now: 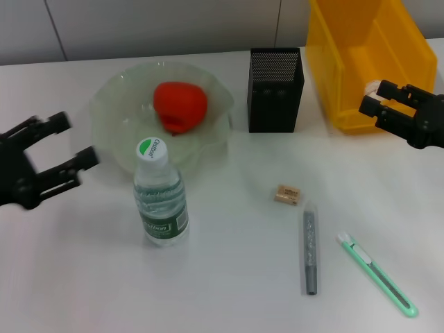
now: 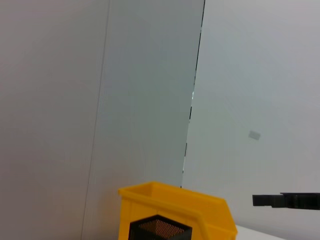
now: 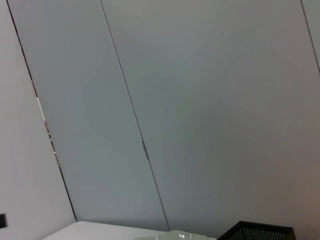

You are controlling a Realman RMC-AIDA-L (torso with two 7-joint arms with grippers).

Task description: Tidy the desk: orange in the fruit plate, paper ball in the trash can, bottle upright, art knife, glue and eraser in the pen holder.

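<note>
The orange (image 1: 180,104) lies in the fruit plate (image 1: 111,97) at the back left. In front of it the bottle (image 1: 161,201) stands upright on the desk (image 1: 229,277). The pen holder (image 1: 275,89) stands mid-back, with the trash can (image 1: 368,55) to its right. Eraser (image 1: 287,195), glue (image 1: 310,248) and art knife (image 1: 378,274) lie on the desk at front right. A white scrap that looks like the paper ball (image 1: 372,87) shows inside the can's front lip. My left gripper (image 1: 75,141) hangs open left of the plate. My right gripper (image 1: 373,97) is open at the can's front.
The left wrist view shows the trash can (image 2: 175,210) with the pen holder (image 2: 160,230) in front of it, against a grey wall. In the right wrist view only the pen holder's rim (image 3: 260,232) and the plate's edge (image 3: 180,234) show.
</note>
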